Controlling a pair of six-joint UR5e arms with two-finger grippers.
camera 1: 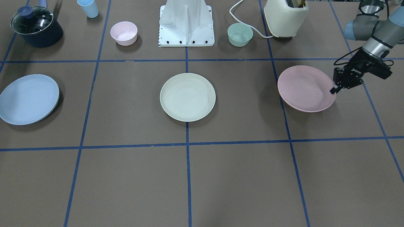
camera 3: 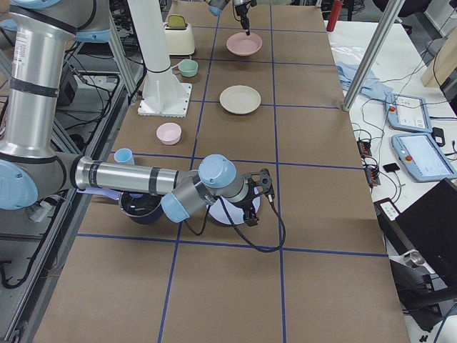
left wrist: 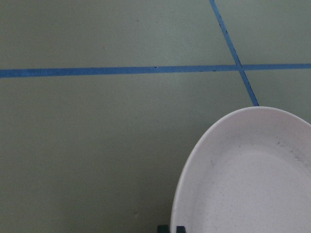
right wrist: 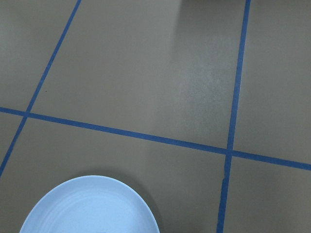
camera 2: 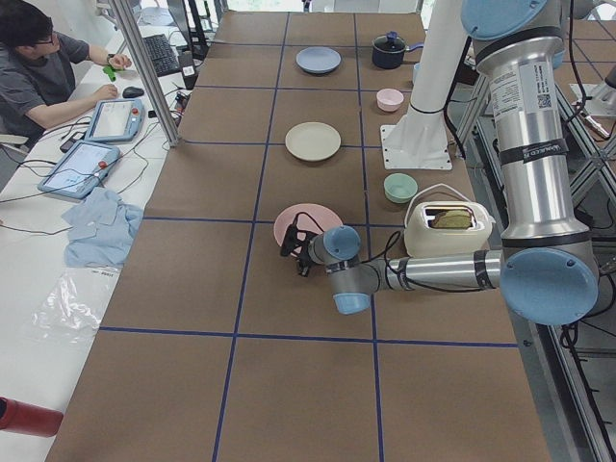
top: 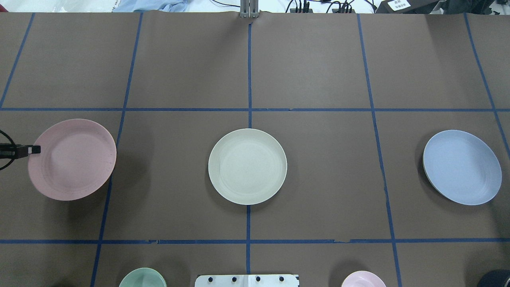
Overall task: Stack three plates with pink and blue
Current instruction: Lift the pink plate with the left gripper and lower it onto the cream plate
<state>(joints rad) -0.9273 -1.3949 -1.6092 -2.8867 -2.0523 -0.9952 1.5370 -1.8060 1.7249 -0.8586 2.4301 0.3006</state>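
Plates: 1 pink (camera 1: 304,90) clamped by left end effector (camera 1: 334,90), 1 cream (camera 1: 187,97), 1 blue (camera 1: 28,99); right end effector (camera 3: 255,207) open.

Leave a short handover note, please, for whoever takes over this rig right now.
Left end effector: shut on the pink plate at its rim; the plate looks tilted.
Right end effector: by the blue plate; open.
Cream plate: in the middle, nothing on it.
Done: nothing stacked.
Left: probably bring the pink and blue plates onto the cream one.
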